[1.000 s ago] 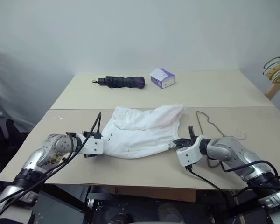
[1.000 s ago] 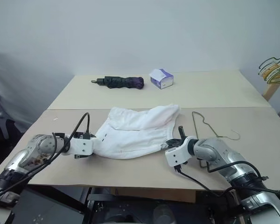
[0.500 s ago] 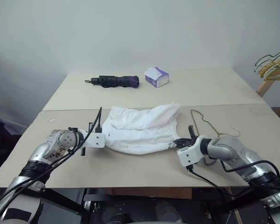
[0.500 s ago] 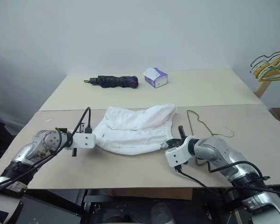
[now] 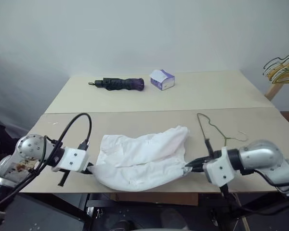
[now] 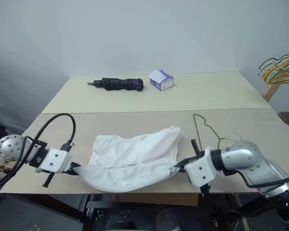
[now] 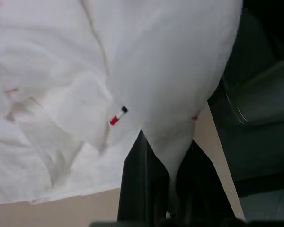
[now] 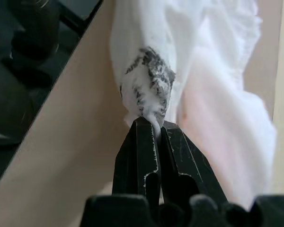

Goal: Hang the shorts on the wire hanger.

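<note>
**Operator:** Shorts [image 5: 143, 156], white and crumpled, sit near the front edge of my beige counter [image 5: 135, 120], stretched between both hands. My left hand [image 5: 88, 169] is clamped tight on one corner. My right hand [image 8: 154, 132] is pinched shut on the other corner, where the fabric carries a grey speckled print.

**Listener:** Any writing?

**Operator:** None I can read. I see a small red-and-black tag [image 7: 117, 116] on the cloth, too small to make out. The wire hanger [image 5: 213, 130] lies flat on the counter just beyond my right hand, apart from the shorts. A folded dark umbrella [image 5: 119, 84] and a small box [image 5: 162, 79] rest at the far side.
</note>
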Robot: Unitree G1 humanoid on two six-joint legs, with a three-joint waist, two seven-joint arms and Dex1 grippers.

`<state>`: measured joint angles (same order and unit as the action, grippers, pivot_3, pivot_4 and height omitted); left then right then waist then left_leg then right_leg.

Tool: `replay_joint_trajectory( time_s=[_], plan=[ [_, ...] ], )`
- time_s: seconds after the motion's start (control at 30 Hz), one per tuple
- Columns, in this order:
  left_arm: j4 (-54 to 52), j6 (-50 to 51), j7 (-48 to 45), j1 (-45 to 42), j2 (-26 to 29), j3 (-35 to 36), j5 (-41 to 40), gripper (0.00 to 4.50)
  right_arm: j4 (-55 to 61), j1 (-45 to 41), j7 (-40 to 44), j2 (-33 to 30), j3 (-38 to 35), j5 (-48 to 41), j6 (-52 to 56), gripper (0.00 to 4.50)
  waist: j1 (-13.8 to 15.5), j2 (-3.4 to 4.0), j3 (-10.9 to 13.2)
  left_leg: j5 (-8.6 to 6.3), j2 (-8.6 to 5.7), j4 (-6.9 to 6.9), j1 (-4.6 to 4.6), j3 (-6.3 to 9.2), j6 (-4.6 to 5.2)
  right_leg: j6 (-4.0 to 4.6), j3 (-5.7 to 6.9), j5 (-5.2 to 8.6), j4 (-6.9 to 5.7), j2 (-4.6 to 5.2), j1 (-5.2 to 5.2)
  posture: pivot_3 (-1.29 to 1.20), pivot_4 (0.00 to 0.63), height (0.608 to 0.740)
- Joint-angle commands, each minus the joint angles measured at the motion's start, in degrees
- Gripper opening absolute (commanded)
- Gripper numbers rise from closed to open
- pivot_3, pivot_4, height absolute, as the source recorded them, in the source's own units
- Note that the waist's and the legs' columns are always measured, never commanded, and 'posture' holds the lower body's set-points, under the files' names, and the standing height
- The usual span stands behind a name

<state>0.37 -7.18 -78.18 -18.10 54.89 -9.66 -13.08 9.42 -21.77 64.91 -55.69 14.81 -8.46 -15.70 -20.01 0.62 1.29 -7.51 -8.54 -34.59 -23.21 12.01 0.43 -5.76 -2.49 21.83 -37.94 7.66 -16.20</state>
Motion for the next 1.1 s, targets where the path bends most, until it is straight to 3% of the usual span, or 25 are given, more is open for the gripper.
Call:
replay_joint_trajectory(
  time_s=[0.03,0.1,0.17,0.27,0.4,0.47,0.53,0.7,0.8,0.93,1.1],
  plan=[
    [4.81,4.17,8.89,-9.49,-5.17,1.91,3.06,0.05,-7.05,-11.77,-2.18,5.03,-2.88,-0.68,4.98,0.0,-0.02,-0.13,0.07,0.0,0.04,-0.02,0.02,-0.02,0.0,0.0,0.03,-0.03,0.04,-0.04,0.02,-0.34,0.0,0.74],
    [13.9,7.85,19.55,-20.39,-12.37,2.17,7.02,0.05,-18.88,-21.99,-10.98,10.82,-2.83,6.59,2.78,0.0,-0.08,-0.31,-0.04,0.17,0.06,-0.02,-0.04,0.02,0.37,0.0,0.13,-0.08,0.13,-0.17,-0.05,-0.33,0.0,0.74],
    [25.51,10.48,34.76,-33.19,-20.2,3.34,11.44,0.05,-32.68,-33.4,-27.58,16.28,-1.97,17.28,1.69,0.0,-0.1,-0.41,0.21,0.09,-0.01,-0.2,-0.02,0.04,0.4,0.01,0.2,-0.09,-0.04,-0.21,-0.05,-0.33,0.0,0.74],
    [39.72,9.1,50.51,-46.16,-25.84,5.33,15.54,0.05,-47.56,-44.47,-48.38,20.87,-1.15,27.5,-0.22,0.0,-0.24,-0.54,0.44,0.26,-0.36,-0.17,-0.35,0.39,0.3,-0.02,0.29,-0.16,-0.06,-0.12,-0.35,-0.33,0.0,0.74],
    [56.81,-1.73,80.91,-63.64,-27.11,7.9,21.84,0.05,-58.64,-56.03,-81.6,24.96,-4.62,34.06,-7.06,0.0,-1.65,-0.64,0.56,0.3,-0.49,-0.1,-1.1,0.01,0.26,0.14,0.19,-0.25,-0.3,0.29,-0.97,-0.35,0.0,0.74],
    [60.33,-7.32,87.55,-67.09,-26.07,7.47,24.17,0.05,-60.72,-57.17,-89.1,24.76,-4.74,35.72,-12.29,0.0,-2.26,-0.65,0.56,0.45,-0.55,-0.13,-1.49,-0.38,0.04,0.07,0.05,-0.21,-0.31,0.59,-1.31,-0.35,0.0,0.74],
    [61.44,-14.05,91.1,-68.53,-25.05,7.47,25.49,0.05,-61.6,-55.75,-93.61,23.99,-4.32,37.26,-17.56,0.0,-2.57,-0.69,0.54,0.17,-0.65,-0.28,-1.5,-1.05,0.5,-0.14,0.01,-0.09,-0.35,0.96,-1.29,-0.36,0.0,0.74],
    [58.2,-22.88,75.55,-60.56,-24.68,5.12,23.96,0.05,-62.25,-45.94,-86.81,20.97,-0.54,38.98,-27.07,0.0,-2.62,-0.95,0.33,-0.15,-1.17,-0.72,-1.29,-1.38,1.03,-0.56,0.03,-0.17,-0.14,1.49,-1.1,-0.36,0.0,0.74],
    [47.36,-25.87,59.01,-47.86,-23.03,2.0,20.44,0.05,-61.51,-38.85,-80.49,18.19,2.91,40.49,-34.0,0.0,-2.61,-0.86,0.37,0.01,-1.54,-0.57,-0.99,-1.31,1.68,-0.93,0.02,-0.3,-0.23,1.77,-1.03,-0.36,0.0,0.74],
    [25.19,-17.72,37.14,-27.2,-16.23,-1.09,11.94,0.05,-62.45,-30.68,-64.75,17.02,6.68,36.45,-40.6,0.0,-4.29,-0.74,0.39,0.36,-1.5,-0.45,-0.77,-1.37,1.69,-0.98,-0.1,-0.63,-0.28,1.73,-0.93,-0.36,0.0,0.74],
    [8.35,-8.68,23.0,-8.0,-5.82,-2.25,9.66,0.05,-62.59,-24.6,-56.28,16.01,10.87,39.53,-45.47,0.0,-6.11,-0.71,0.4,0.36,-1.33,-0.2,-0.6,-1.43,1.69,-0.94,-0.32,-0.65,-0.32,1.6,-1.09,-0.34,0.0,0.74]
  ],
)
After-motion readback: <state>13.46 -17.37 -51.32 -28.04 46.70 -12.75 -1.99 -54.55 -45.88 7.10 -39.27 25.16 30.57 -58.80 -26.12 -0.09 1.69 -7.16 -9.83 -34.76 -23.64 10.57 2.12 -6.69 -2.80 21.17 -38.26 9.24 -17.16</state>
